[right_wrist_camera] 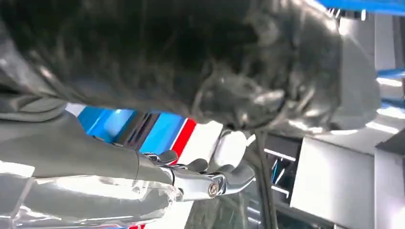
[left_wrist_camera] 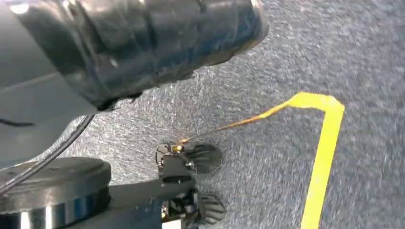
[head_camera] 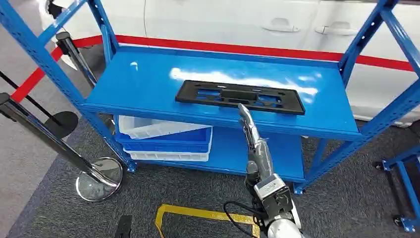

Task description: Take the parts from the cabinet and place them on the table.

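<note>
**Robot's right hand reaches toward a black part on a blue rack**

Seen from the head camera, a blue metal cabinet of open shelves stands on grey carpet in front of a white car. On its top shelf lies a flat, long black plastic part with rectangular cut-outs, lying flat near the front edge, which probably makes it easy to reach from where the robot stands. On the lower shelf, to the left, sit stacked bins, white and blue.

The right hand rises from the bottom of the picture, fingers extended and pointing up toward the front edge of the part. The fingertips appear just past the shelf edge, overlapping the near edge of the part; whether they touch it cannot be told. The hand holds nothing, and its fingers look straight and close together rather than curled, likely a posture for sliding under or against the thin part.

The left wrist camera looks down at carpet and a strip of yellow floor tape, which suggests the left arm hangs down idle; whether its fingers lie apart or together cannot be told.

The part is not yet lifted; no table shows.
</note>
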You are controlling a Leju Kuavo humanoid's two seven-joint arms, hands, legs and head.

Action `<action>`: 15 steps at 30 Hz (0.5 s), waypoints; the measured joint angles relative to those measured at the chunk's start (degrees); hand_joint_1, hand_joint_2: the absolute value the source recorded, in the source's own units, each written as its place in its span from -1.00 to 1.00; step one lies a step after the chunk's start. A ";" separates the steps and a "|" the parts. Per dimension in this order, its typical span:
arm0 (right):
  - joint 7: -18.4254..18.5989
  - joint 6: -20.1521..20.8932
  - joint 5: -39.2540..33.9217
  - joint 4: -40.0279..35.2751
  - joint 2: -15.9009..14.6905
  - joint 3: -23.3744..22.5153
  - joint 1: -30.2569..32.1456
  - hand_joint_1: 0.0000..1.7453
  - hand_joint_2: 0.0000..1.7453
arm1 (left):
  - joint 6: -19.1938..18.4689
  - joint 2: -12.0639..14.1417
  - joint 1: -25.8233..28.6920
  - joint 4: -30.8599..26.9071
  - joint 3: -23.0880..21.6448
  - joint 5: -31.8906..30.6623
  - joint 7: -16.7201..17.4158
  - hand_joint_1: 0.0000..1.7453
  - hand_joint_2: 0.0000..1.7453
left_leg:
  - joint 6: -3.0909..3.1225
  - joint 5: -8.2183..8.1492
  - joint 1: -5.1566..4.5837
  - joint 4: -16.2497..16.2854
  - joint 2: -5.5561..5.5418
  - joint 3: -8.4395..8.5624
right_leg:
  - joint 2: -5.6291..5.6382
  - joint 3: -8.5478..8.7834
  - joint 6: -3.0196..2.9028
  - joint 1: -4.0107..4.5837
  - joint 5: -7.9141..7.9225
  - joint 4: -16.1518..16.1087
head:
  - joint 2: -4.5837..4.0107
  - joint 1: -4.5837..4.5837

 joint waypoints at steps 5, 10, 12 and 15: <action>-0.09 1.73 0.13 0.46 0.44 0.00 -0.82 -1.00 -1.00 | -0.17 0.09 -0.04 0.00 -0.39 -0.35 -0.09 -1.00 -1.00 | -1.76 -7.91 0.87 14.76 -5.88 -6.73 | 1.85 -0.04 -1.00 -0.80 0.43 -0.27 | 0.00 -0.15; -0.15 3.08 0.28 1.24 0.81 0.07 -1.61 -1.00 -1.00 | -0.17 0.20 -0.20 0.00 -0.44 -0.35 -0.44 -1.00 -1.00 | -1.46 0.23 1.07 4.32 -5.94 -2.51 | 3.30 0.19 -0.91 -0.86 0.38 -0.19 | 0.00 -0.15; -0.39 4.43 0.46 1.53 0.98 0.28 -2.86 -1.00 -1.00 | -0.26 0.24 -0.49 0.00 -0.44 -0.43 -0.79 -1.00 -1.00 | -1.13 0.47 0.77 -0.18 -6.40 -0.49 | 3.69 -0.11 -0.27 -0.50 0.41 0.03 | 0.00 -0.13; -0.50 6.58 1.05 2.47 1.55 0.94 -5.28 -1.00 -1.00 | -0.55 0.28 -0.59 0.00 -0.44 -1.01 -0.81 -1.00 -1.00 | -0.34 0.84 0.53 -0.09 -6.40 -0.92 | 3.77 -0.18 0.71 -0.86 0.91 -0.53 | 0.00 -0.11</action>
